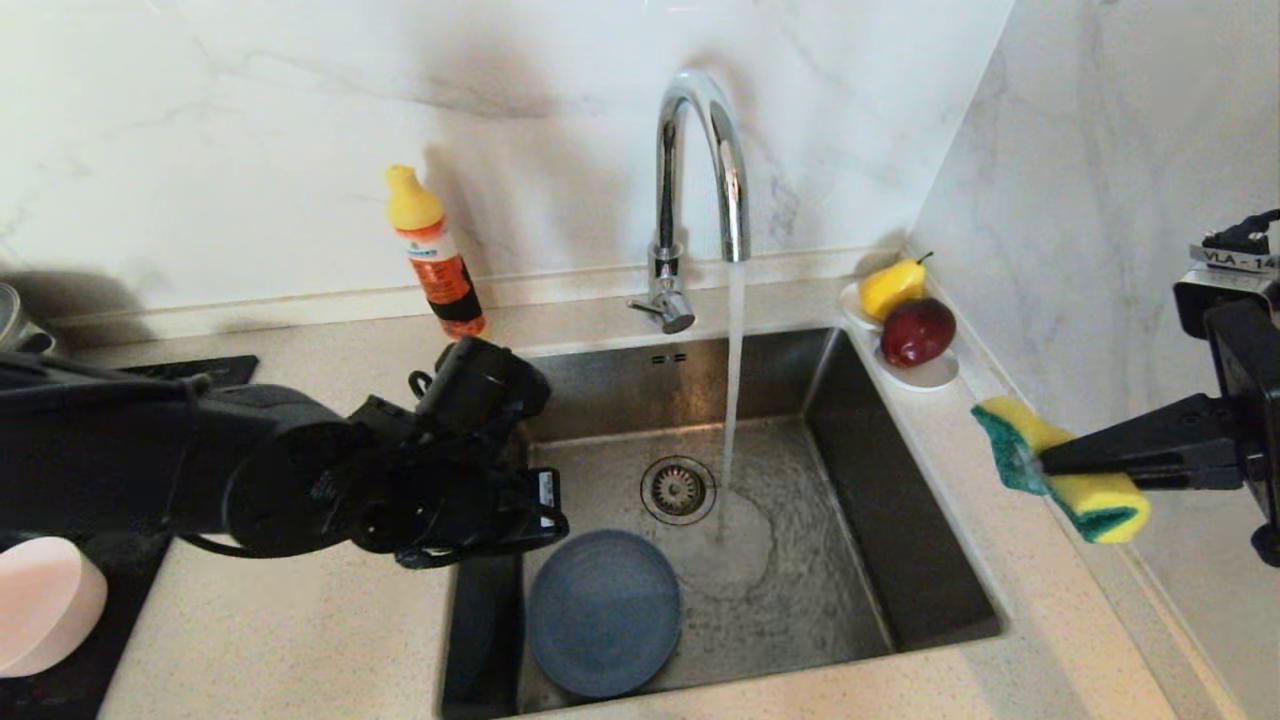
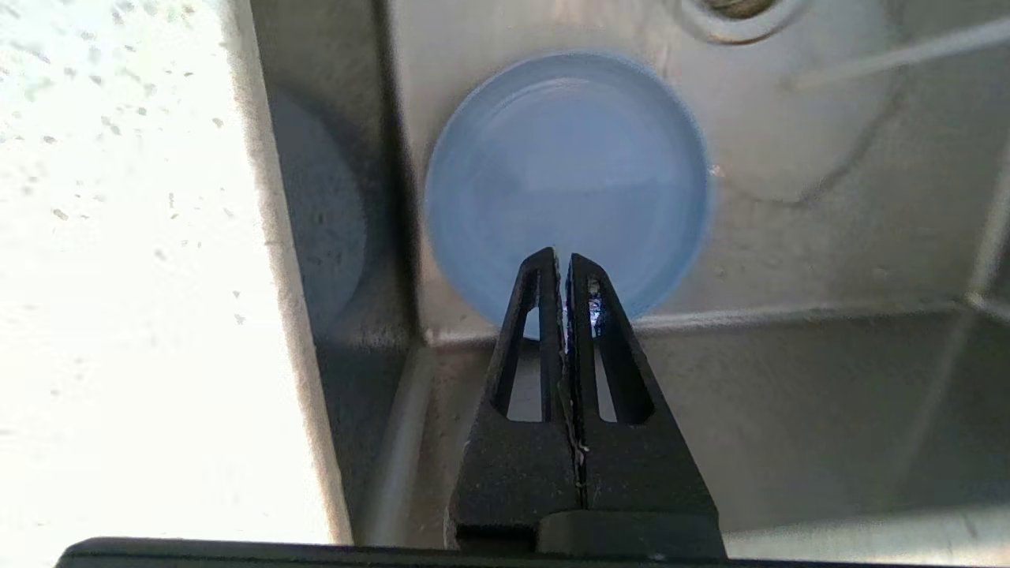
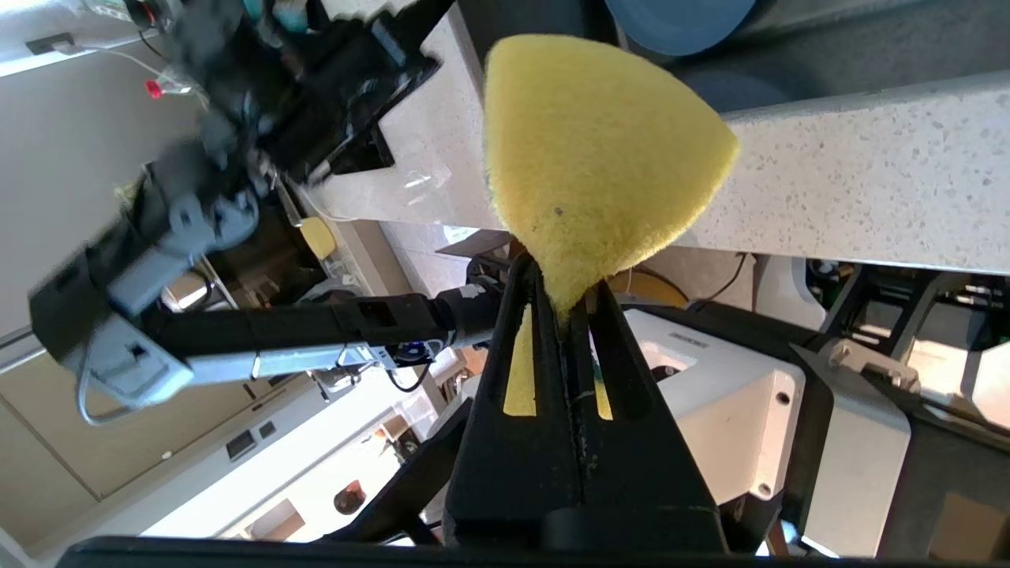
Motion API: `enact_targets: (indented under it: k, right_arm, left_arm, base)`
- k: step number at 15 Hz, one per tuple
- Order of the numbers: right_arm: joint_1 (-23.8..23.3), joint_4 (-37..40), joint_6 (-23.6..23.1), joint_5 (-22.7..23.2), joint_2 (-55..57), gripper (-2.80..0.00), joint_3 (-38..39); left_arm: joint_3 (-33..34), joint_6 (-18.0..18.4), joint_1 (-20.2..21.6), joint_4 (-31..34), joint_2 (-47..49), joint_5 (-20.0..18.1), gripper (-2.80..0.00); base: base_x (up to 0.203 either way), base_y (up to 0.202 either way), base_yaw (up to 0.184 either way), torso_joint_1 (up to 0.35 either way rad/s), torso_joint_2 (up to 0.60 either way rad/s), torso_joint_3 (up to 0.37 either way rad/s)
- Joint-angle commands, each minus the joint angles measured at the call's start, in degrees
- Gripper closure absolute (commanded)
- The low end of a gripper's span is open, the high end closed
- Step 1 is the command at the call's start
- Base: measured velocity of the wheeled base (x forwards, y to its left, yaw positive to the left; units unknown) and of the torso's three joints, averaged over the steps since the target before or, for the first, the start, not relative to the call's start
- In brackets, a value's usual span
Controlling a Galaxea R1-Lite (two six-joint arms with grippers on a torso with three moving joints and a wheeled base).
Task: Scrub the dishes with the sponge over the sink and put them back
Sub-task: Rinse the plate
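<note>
Over the sink's (image 1: 850, 480) left rim, your left gripper (image 2: 562, 264) hangs with fingers pressed together, empty, just above the plate (image 1: 604, 612) lying flat on the basin floor beside the drain (image 1: 678, 489). Right of the sink, above the counter (image 1: 1000, 600), your right gripper (image 3: 564, 304) pinches the sponge (image 1: 1060, 468). Water runs from the tap (image 1: 700, 170).

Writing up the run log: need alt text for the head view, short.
Right gripper holds the yellow-green sponge above the counter right of the sink; the shut left gripper hovers over the slate-blue plate lying in the basin. The tap is running.
</note>
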Motion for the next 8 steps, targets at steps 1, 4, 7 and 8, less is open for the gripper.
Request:
enact_targets:
  k: [1,4,7,8]
  right_arm:
    - [-0.5,-1.5,0.2,0.3,-1.9,0.0,3.5]
    - [-3.2,-2.0,0.2,3.4,-2.5,0.0,3.8]
    - [-6.3,-2.0,0.2,7.2,-3.2,0.0,4.9]
    - [-6.6,-2.0,0.1,7.7,-3.3,0.0,5.7]
  left_arm:
    - [-4.9,-1.9,1.0,2.6,7.2,0.3,0.0]
    - [-8.7,-3.2,2.2,2.7,14.0,0.7,0.0]
    - [-13.1,-3.2,3.5,3.0,19.0,0.7,0.0]
    - [-14.5,-3.1,4.5,3.2,20.1,0.7,0.0]
  base:
    - [0.0,0.0,0.0,0.0,0.0,0.0]
    - [0.0,0.0,0.0,0.0,0.0,0.0]
    - [0.0,0.0,0.0,0.0,0.0,0.0]
    - [0.0,0.0,0.0,0.0,0.0,0.0]
